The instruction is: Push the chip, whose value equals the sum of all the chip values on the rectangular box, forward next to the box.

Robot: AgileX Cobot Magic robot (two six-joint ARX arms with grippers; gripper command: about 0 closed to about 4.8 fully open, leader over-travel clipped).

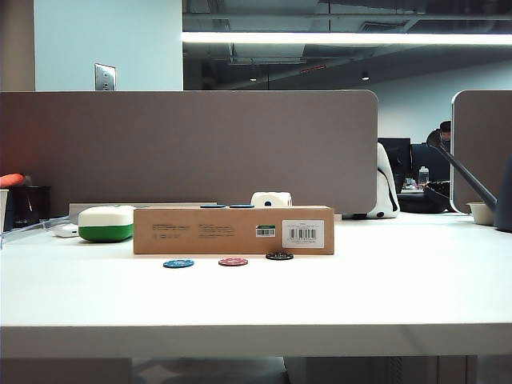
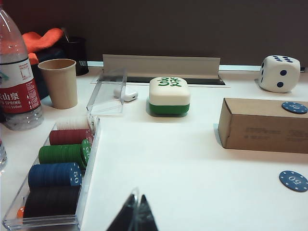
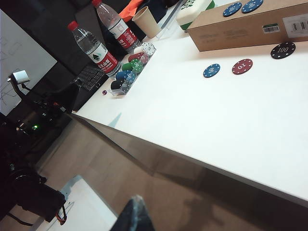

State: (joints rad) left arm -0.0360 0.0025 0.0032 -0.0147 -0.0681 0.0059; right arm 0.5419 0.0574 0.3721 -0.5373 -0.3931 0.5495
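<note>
The black chip [image 1: 279, 256], marked 100 [image 3: 283, 50], lies on the white table just in front of the rectangular box [image 1: 233, 230], nearer to it than the other loose chips. Two blue chips [image 3: 232, 9] [image 3: 252, 5] rest on top of the box [image 3: 240, 29]. A red chip [image 1: 233, 262] and a blue chip [image 1: 178, 263] sit in front of the box, left of the black one. My left gripper [image 2: 137, 211] is shut and empty, raised over the table well back from the box [image 2: 262, 127]. My right gripper [image 3: 137, 206] is shut, off the table's front edge above the floor. Neither gripper shows in the exterior view.
A clear tray of stacked chips [image 2: 57, 168] stands at the left edge, beside a paper cup [image 2: 58, 83] and a water bottle [image 2: 17, 82]. A white-and-green rounded case [image 2: 168, 95] and a large die [image 2: 279, 73] sit behind the box. A grey partition [image 1: 188, 148] closes off the back.
</note>
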